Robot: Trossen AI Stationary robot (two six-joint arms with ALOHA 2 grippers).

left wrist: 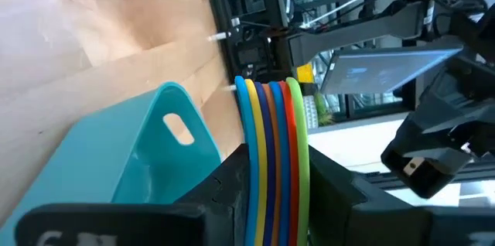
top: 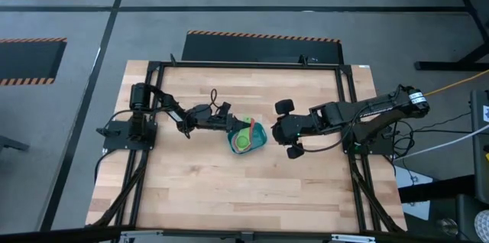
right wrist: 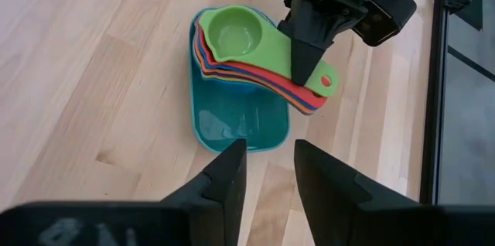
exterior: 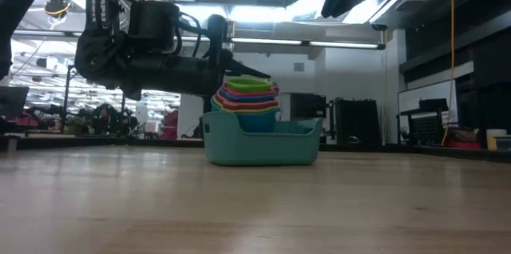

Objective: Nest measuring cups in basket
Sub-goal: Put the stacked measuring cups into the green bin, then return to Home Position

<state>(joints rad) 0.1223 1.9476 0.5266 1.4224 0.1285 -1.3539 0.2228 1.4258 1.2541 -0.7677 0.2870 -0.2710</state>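
On the wooden bench (top: 229,189) the teal basket (top: 254,145) sits near the middle, a little toward three o'clock in the overhead view. The measuring cups (top: 243,140) are stacked one inside another and rest in it, green cup on top, with red, orange, yellow and blue rims layered beneath. From bench level the stack (exterior: 247,98) rises well above the basket rim (exterior: 259,138) and leans toward the nine o'clock side of that picture.

The left end effector (top: 231,123) reaches in from nine o'clock and is closed on the bundled flat handles of the cups; its own wrist view shows the coloured handle edges (left wrist: 271,161) standing side by side, pinched between its dark fingers (left wrist: 224,192), with the basket wall (left wrist: 147,153) just beside them. The right wrist camera sees the same grip from the opposite side: the left end effector (right wrist: 305,56) clamps the handles (right wrist: 309,91), which stick out past the basket's rim (right wrist: 199,134).

The right end effector (top: 276,130) hangs at the basket's three o'clock side, just apart from it and touching nothing. Its two fingers (right wrist: 224,176) stand narrowly parted, with nothing between them, pointing toward the basket.
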